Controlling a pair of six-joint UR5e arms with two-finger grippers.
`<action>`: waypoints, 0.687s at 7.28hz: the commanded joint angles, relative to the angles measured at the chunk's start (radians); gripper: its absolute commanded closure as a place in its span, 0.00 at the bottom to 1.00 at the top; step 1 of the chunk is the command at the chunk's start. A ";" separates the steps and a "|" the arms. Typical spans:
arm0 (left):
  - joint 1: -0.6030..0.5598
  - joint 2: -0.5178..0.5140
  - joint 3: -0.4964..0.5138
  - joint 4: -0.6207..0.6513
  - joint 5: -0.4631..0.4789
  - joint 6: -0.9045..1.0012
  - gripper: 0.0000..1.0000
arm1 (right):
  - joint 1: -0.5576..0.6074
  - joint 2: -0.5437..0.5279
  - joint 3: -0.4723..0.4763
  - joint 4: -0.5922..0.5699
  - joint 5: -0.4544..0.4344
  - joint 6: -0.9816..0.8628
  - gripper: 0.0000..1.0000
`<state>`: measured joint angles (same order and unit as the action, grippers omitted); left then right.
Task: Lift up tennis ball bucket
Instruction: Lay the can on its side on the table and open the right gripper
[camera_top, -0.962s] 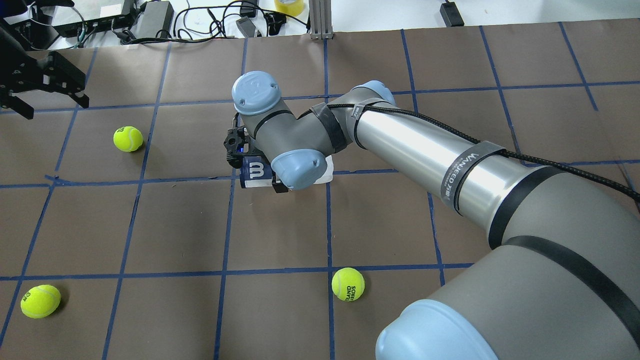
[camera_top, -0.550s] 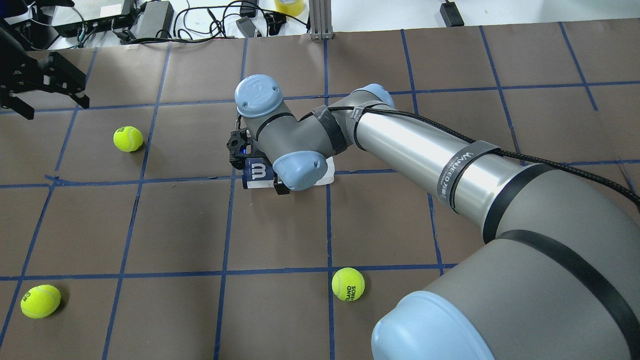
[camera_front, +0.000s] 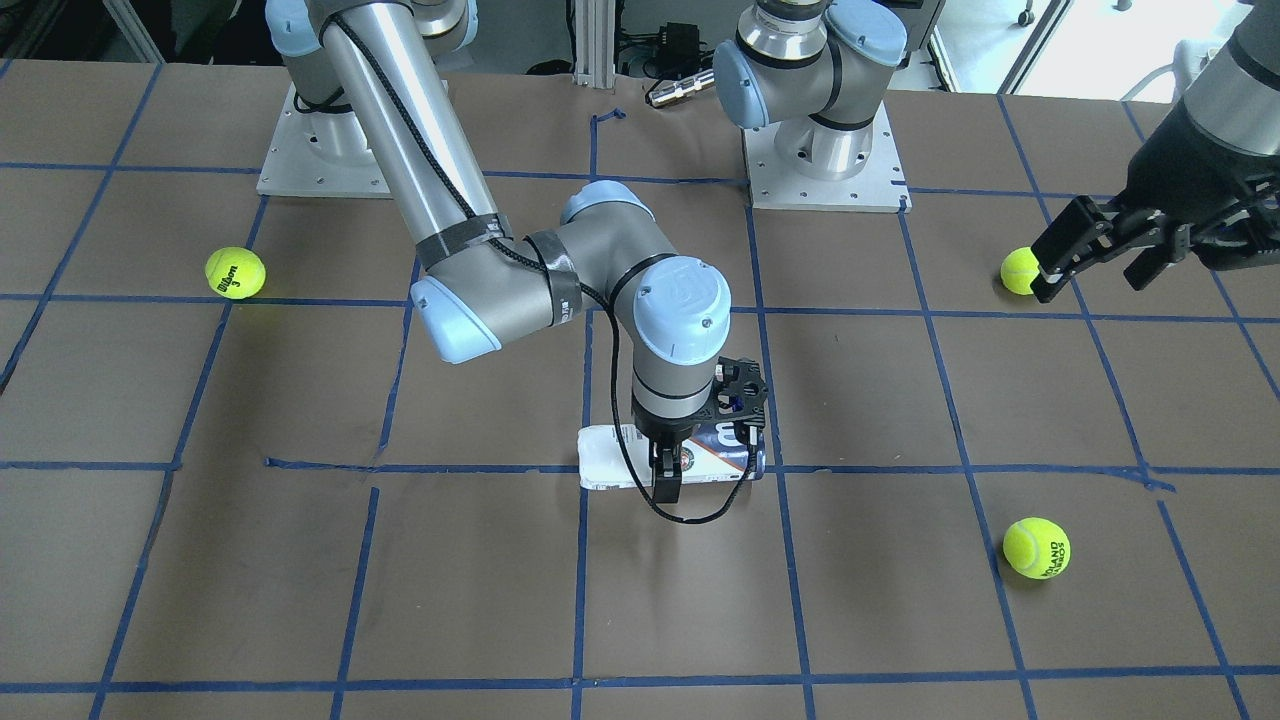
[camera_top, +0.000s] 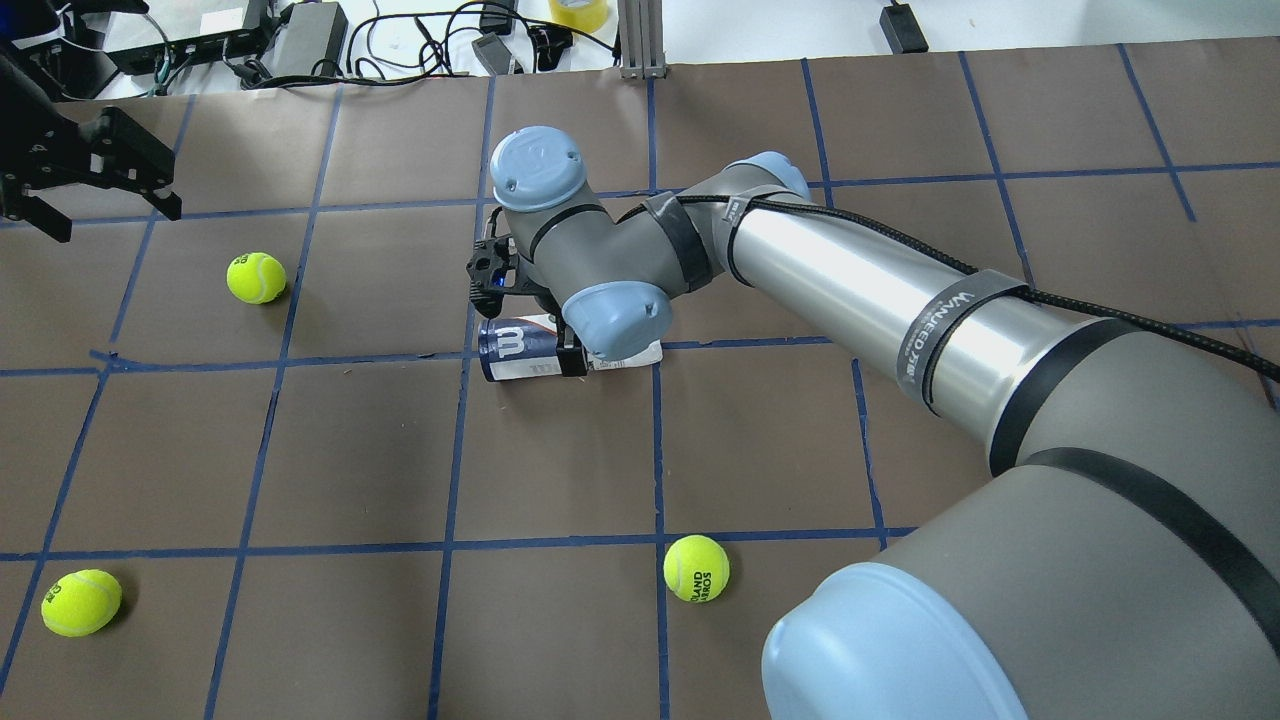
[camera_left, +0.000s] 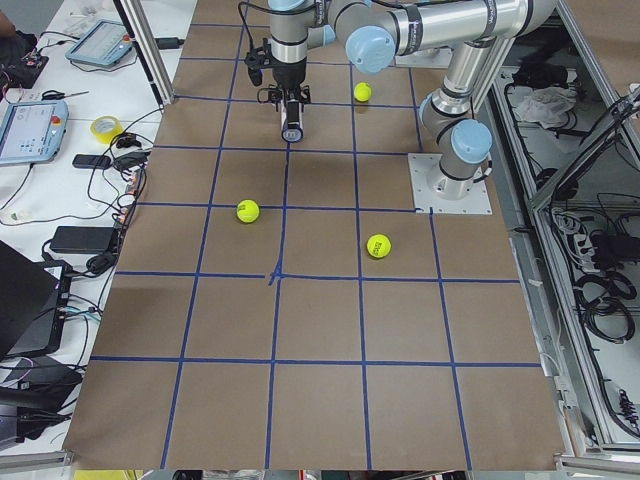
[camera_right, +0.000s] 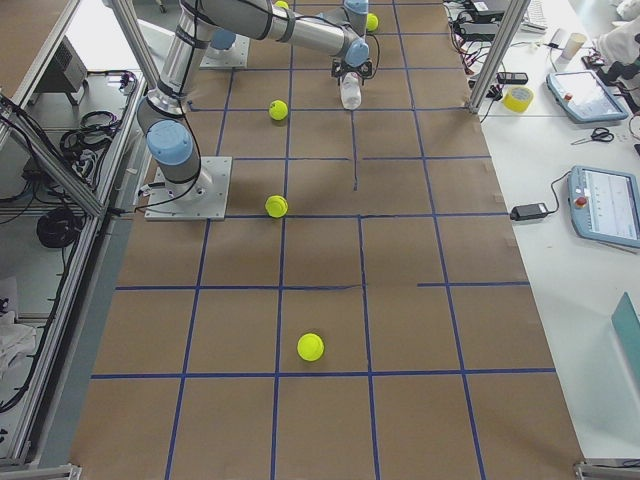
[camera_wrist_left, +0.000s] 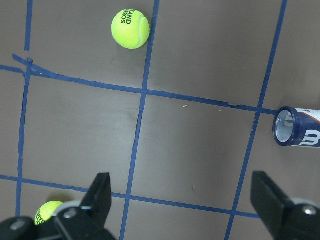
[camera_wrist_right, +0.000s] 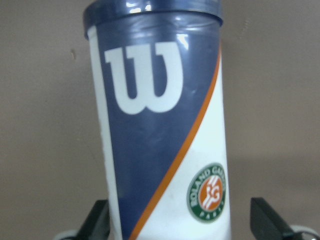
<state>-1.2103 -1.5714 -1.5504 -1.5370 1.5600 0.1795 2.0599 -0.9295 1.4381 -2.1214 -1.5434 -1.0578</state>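
Brown bench (camera_top: 300, 450) with a blue tape grid. The tennis ball bucket (camera_top: 515, 348) is lying on its side mid-frame, right on a tape line. The right gripper (camera_wrist_right: 177, 215) is down over it, jaws spread either side, not squeezing. The left gripper (camera_top: 112, 215) is in the upper left, jaws released and holding nothing. Loose tennis balls (camera_top: 696, 568) are scattered well apart.

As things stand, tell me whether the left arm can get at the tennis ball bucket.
Probably, only at the open end. The right tool straddles the middle of the tennis ball bucket; nothing stands between its rim and the left tool, open and well off.
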 joint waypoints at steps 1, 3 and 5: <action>0.001 0.001 0.000 0.000 0.002 0.000 0.00 | -0.082 -0.095 -0.007 0.065 0.087 0.005 0.00; -0.003 0.004 -0.002 0.000 -0.001 0.000 0.00 | -0.194 -0.210 -0.019 0.243 0.165 0.001 0.00; -0.003 0.004 -0.004 0.000 -0.011 0.000 0.00 | -0.314 -0.296 -0.050 0.395 0.178 0.001 0.00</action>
<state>-1.2127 -1.5680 -1.5534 -1.5370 1.5567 0.1795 1.8232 -1.1676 1.4074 -1.8247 -1.3784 -1.0578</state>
